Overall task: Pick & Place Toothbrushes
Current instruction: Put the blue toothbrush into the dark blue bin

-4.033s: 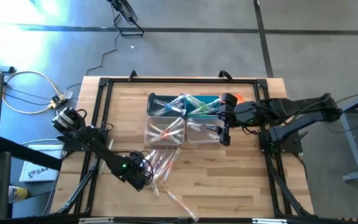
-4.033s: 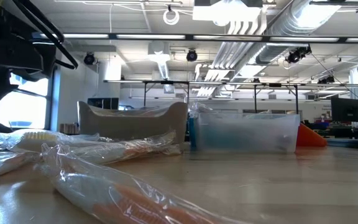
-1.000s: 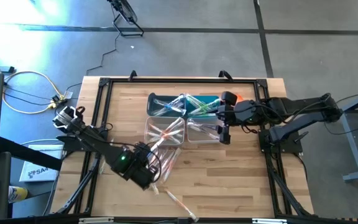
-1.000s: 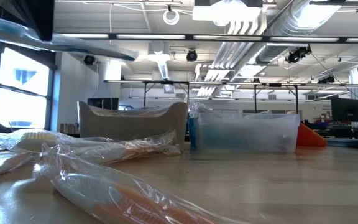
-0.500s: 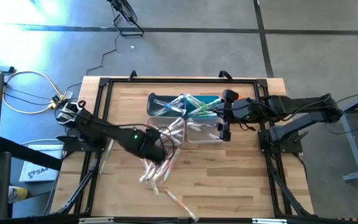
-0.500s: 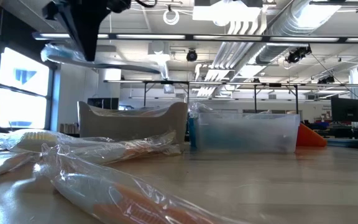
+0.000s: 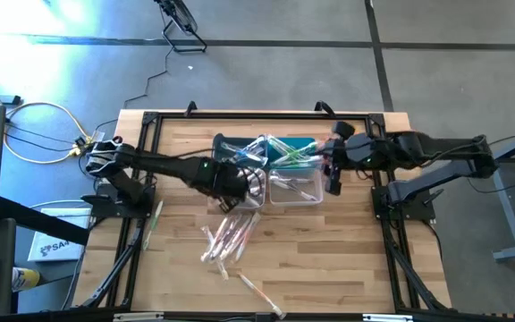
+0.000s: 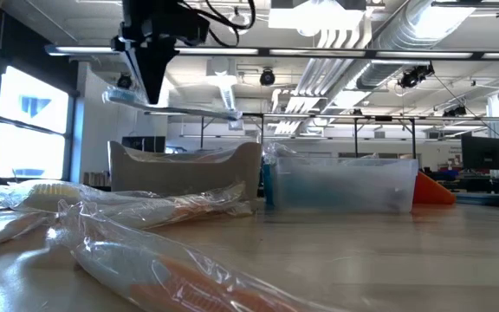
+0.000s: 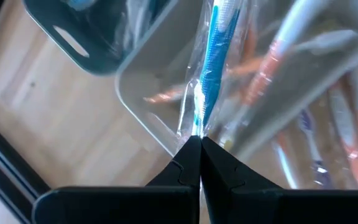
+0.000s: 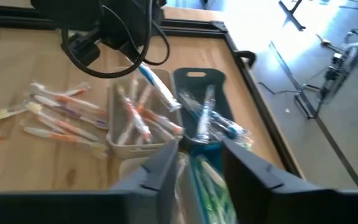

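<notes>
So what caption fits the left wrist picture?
Left end effector pinches a blue toothbrush above a clear bin.

Wooden table (image 7: 329, 259): four bins (image 7: 266, 170), loose wrapped toothbrushes (image 7: 229, 240), orange cloth (image 8: 433, 191).

Wrapped blue toothbrush (image 9: 215, 59): lower end hidden between the left jaws, head cut off at the frame edge. Right jaws: whether anything is gripped cannot be told.
</notes>
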